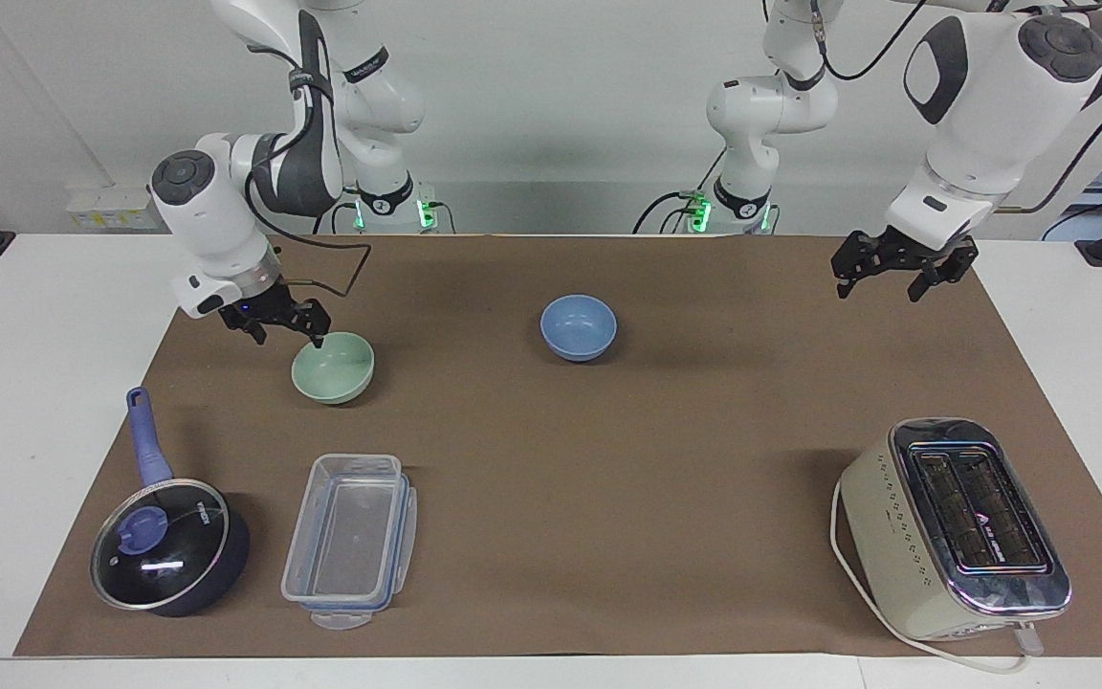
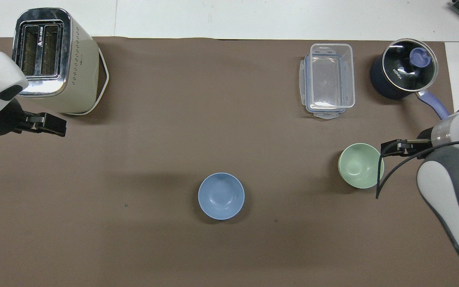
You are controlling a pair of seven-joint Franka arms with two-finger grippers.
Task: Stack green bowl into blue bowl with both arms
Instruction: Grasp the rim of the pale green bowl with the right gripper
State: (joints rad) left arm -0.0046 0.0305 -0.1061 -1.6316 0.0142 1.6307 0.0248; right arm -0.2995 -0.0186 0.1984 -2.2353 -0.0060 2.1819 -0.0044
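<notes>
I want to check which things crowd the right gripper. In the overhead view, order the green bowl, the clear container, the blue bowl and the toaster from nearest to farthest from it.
From the right gripper:
1. green bowl, just beside it.
2. clear container, farther from the robots than the green bowl.
3. blue bowl, mid-table.
4. toaster, at the left arm's end.

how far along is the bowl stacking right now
Nothing is stacked yet: the green bowl and blue bowl sit apart on the mat. The right tool is at the green bowl's rim, open. The left tool waits aloft. Grasping, carrying and stacking remain.
</notes>
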